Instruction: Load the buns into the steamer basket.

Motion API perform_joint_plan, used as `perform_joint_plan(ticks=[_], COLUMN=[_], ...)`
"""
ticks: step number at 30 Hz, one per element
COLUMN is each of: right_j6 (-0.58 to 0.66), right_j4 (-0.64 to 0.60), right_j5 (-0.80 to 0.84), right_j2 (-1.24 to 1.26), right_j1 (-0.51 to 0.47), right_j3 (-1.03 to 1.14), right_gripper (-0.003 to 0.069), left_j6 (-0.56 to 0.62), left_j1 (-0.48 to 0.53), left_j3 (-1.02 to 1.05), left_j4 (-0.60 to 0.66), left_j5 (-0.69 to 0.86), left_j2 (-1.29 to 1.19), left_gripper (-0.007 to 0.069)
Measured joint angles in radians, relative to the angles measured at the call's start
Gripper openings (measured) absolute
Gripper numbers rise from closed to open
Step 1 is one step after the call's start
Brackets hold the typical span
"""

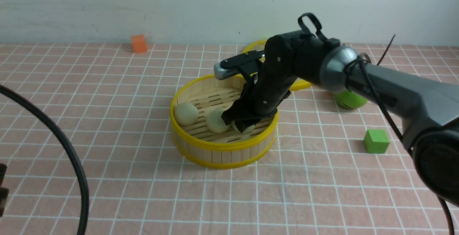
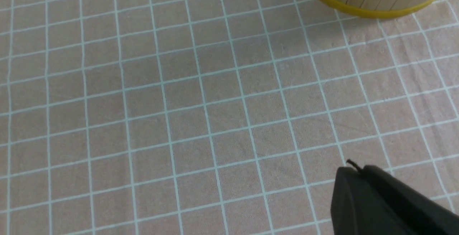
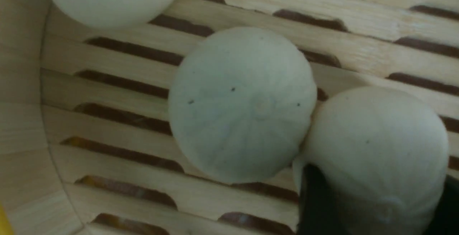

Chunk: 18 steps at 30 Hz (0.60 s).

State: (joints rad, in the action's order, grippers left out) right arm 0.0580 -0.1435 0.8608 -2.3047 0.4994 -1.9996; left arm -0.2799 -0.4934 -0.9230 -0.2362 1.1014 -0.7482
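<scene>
Bun in the bamboo steamer basket
Right gripper releases one pleated bun inside; left gripper is clenched.

Front view: pale blue-gray wall spans the full top of frame, plain surface, a few small dark specks and faint streaks, mostly upper left to center. Wall meets the far edge of the table in a near-level line. Table top: dull pink-brown with light grid lines, runs to the bottom of frame. Slight ripples lower center. Light is soft; mild sheen on table, right of center. Left wrist view: same grid, grayer.
</scene>
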Motion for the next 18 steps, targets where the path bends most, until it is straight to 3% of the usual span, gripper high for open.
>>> perform_joint_plan(ticks=[4,8,13,18], right_j6=[-0.023,-0.025,-0.024,-0.009], right_j4=[0.003,0.026,0.042,0.049], right_j5=[-0.006,0.023,0.082,0.185], right_j2=[0.007,0.057,0.194,0.385], right_j1=[-0.002,-0.003,-0.005,-0.005], right_j3=[0.000,0.000,0.000,0.000], right_gripper=[0.0529,0.0610,0.0590,0.0457], left_j6=[-0.008,-0.040,-0.053,-0.057], left_j1=[0.000,0.000,0.000,0.000], left_j3=[0.053,0.087,0.151,0.263], left_j4=[0.004,0.017,0.044,0.091], left_j5=[0.000,-0.028,-0.086,-0.171], left_j2=[0.003,0.008,0.053,0.217], left_gripper=[0.0000,0.0004,0.0006,0.0015])
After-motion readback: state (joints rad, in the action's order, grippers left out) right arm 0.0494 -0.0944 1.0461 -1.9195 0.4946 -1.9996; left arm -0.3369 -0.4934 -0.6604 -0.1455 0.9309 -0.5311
